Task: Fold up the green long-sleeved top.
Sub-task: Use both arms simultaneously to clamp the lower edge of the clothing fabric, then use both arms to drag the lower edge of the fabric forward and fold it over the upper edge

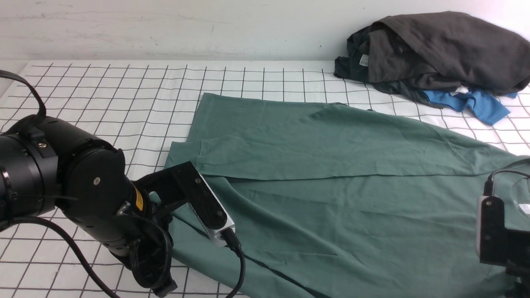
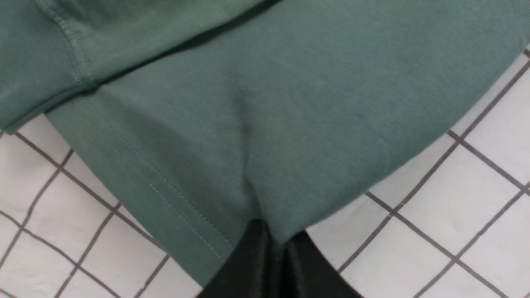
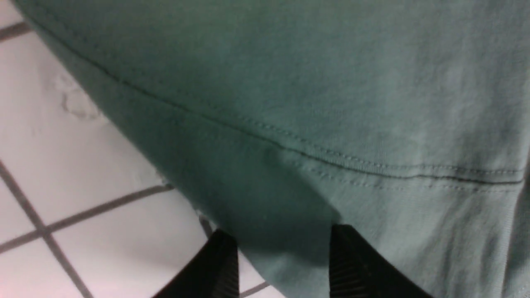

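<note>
- Fingers [image 2: 253, 258] of the left gripper [image 2: 276, 242] are pressing together, pinching the hem edge of the green long-sleeved top [image 1: 314, 165].
- Fingers [image 3: 221, 265] of the right gripper [image 3: 283, 252] are standing spread, with the top's stitched edge lying between them.
- That top is lying partly folded across the gridded table [image 1: 103, 95], with the dark garment pile [image 1: 434, 49] sitting beyond its far edge.
</note>
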You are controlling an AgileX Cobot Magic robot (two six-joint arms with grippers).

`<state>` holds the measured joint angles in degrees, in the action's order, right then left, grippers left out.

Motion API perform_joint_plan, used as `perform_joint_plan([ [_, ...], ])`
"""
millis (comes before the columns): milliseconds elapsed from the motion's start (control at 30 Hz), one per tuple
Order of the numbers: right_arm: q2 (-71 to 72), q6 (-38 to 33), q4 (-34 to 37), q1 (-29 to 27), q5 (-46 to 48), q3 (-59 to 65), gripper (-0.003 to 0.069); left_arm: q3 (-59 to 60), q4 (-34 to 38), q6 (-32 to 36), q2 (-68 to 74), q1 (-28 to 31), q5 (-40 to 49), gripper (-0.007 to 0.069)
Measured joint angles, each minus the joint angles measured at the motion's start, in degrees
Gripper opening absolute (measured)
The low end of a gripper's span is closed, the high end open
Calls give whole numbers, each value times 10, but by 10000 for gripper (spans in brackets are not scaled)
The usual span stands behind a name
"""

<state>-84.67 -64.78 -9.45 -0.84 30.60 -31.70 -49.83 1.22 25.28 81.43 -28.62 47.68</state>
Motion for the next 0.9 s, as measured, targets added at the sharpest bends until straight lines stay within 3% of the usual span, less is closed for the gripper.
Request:
perform_joint_plan([
  [167,-4,9,32,0,-19,0,61,-1,21,-3,0,0,-7,2],
  [233,0,28,41,0,-23,-3,15,-6,28,-19,0,0,-9,2],
  [400,28,144,48,0,-15,-47,6,-49,28,-84,0,10,-13,2],
  [533,24,268,48,0,1,-127,5,-121,22,-155,11,49,-69,2],
  [700,-47,328,50,0,10,-246,5,-284,16,-183,100,99,-111,2],
  [900,-218,353,53,0,46,-454,5,-555,16,-196,323,146,-120,2],
])
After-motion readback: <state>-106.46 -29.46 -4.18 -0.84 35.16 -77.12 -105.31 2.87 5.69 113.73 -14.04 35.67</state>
